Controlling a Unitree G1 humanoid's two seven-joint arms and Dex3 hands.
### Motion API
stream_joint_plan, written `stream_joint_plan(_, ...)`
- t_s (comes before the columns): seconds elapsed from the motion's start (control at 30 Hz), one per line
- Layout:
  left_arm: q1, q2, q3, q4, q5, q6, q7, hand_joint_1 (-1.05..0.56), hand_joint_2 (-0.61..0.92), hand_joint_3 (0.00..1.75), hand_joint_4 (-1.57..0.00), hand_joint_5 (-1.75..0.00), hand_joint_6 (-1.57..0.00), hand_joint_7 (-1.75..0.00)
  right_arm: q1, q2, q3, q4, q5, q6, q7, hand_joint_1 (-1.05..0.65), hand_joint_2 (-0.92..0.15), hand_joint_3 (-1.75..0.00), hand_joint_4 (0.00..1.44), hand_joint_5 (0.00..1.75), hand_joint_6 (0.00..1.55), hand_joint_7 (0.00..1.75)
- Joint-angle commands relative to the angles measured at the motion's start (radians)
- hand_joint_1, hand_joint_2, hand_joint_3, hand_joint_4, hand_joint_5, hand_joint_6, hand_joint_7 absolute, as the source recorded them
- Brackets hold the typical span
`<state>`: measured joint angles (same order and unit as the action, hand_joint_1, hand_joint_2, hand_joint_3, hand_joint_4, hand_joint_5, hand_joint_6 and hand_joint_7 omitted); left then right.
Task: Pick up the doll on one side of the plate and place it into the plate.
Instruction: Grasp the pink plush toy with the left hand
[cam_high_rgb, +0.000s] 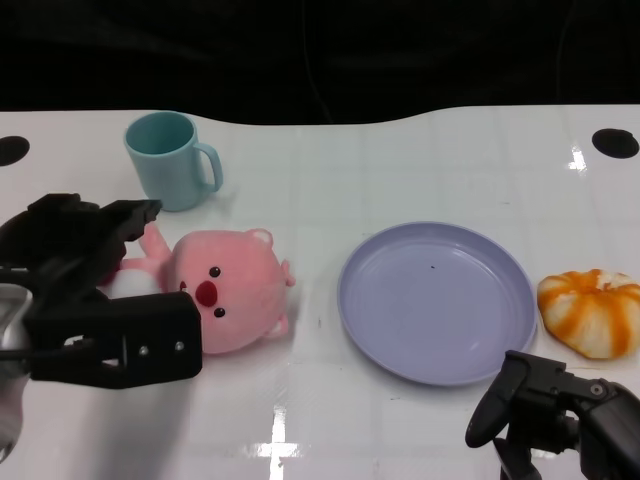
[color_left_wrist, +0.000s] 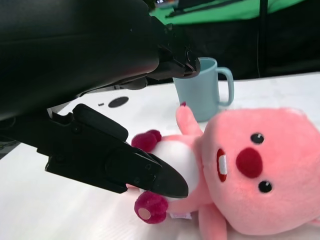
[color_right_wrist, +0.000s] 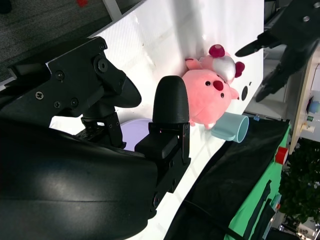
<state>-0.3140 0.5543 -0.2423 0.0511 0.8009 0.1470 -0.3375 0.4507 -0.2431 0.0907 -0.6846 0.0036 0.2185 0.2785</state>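
Lying left of centre on the white worktop (cam_high_rgb: 400, 430), the pink doll (cam_high_rgb: 225, 290) sits beside the purple plate (cam_high_rgb: 436, 300). Spread around its body, the left robot hand (cam_high_rgb: 90, 290) holds nothing; the right robot hand (cam_high_rgb: 555, 415), lower right, is nearly closed.

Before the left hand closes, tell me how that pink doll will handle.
The pink doll looks plush, so probably light and squashy under the left hand. Its thin limbs may flop. The big rounded head could sag or roll if gripped by the body.

Pink doll (cam_high_rgb: 225, 290) lying beside lilac plate (cam_high_rgb: 436, 301)
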Motion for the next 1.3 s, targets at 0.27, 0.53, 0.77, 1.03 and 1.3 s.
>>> stream_joint_plan(0.27,-0.194,-0.056,-0.122,0.394,0.028,-0.041,0.095,-0.69,0.9,0.0,-0.08,-0.32,-0.21,-0.01,0.011,-0.003,-0.003,-0.019,0.007,0.014,-0.005,-0.01,-0.63,-1.1,0.61,1.75,0.53,1.51)
stream_joint_plan(0.53,-0.312,-0.137,-0.214,0.664,0.029,-0.049,0.135,-0.68,0.9,0.01,-0.15,-0.18,-0.22,0.0,0.016,-0.004,-0.008,-0.029,0.014,0.021,-0.002,-0.01,-0.64,-1.1,0.62,1.75,0.53,1.51)
stream_joint_plan(0.77,-0.394,-0.221,-0.272,0.921,0.013,-0.077,0.213,-0.67,0.9,0.0,-0.23,-0.13,-0.28,-0.02,0.024,-0.005,-0.011,-0.04,0.016,0.028,0.001,-0.02,-0.65,-1.09,0.61,1.75,0.53,1.51)
stream_joint_plan(1.03,-0.428,-0.303,-0.264,1.087,-0.06,-0.102,0.282,-0.53,0.92,0.11,-0.58,-0.12,-0.64,-0.05,0.027,-0.005,-0.01,-0.046,0.013,0.03,0.0,-0.02,-0.65,-1.08,0.61,1.74,0.54,1.5)
stream_joint_plan(1.3,-0.427,-0.336,-0.277,1.166,-0.094,-0.096,0.284,-0.34,0.91,0.02,-0.88,-0.54,-1.18,-0.09,0.032,-0.004,-0.01,-0.049,0.013,0.03,-0.001,-0.02,-0.63,-1.1,0.62,1.74,0.54,1.5)
